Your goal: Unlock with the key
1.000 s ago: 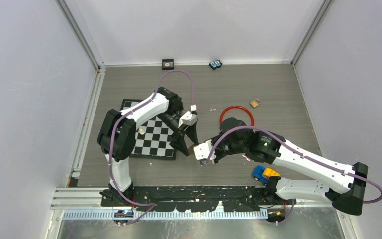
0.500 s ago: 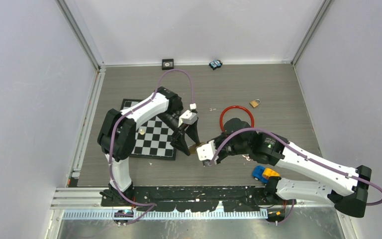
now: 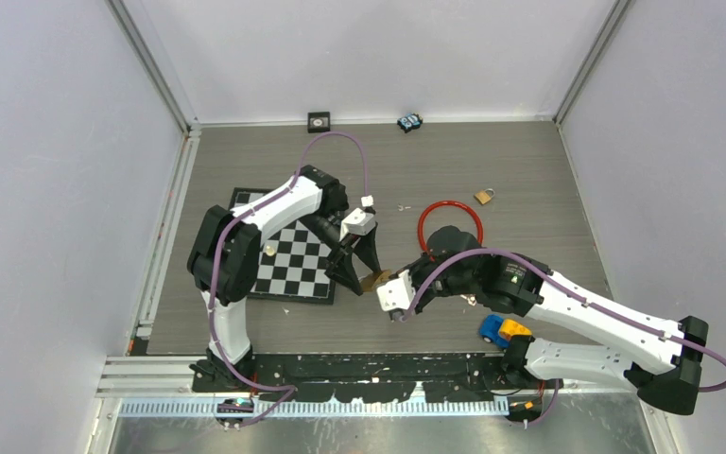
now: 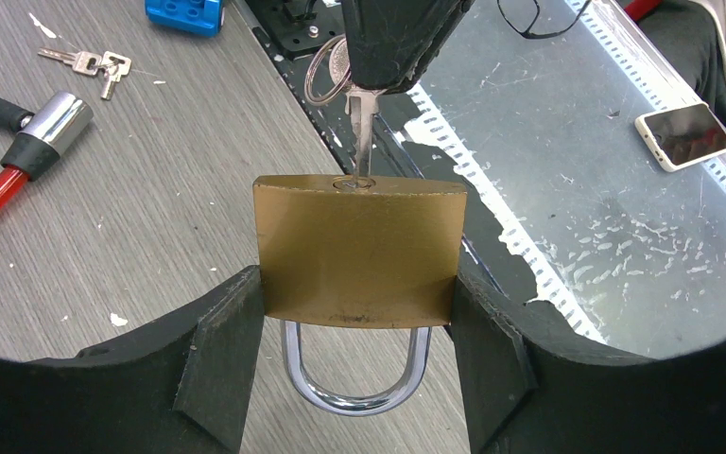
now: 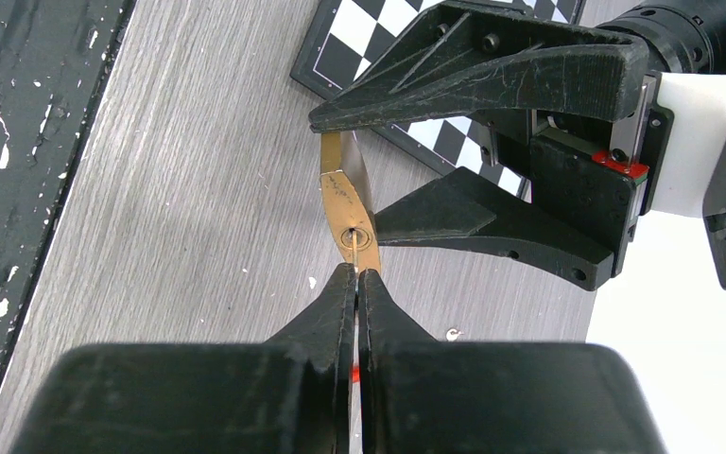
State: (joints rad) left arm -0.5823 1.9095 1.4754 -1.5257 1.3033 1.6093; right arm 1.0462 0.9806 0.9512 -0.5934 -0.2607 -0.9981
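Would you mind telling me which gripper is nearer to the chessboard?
Left. The left gripper holds the padlock beside the right edge of the chessboard; the right gripper, shut on the key, is beyond the padlock, farther away.

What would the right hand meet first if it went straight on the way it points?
The padlock, clamped in the left hand. The key pinched by the right hand has its tip in the keyhole, so the blade would likely slide deeper before the fingertips reach the brass.
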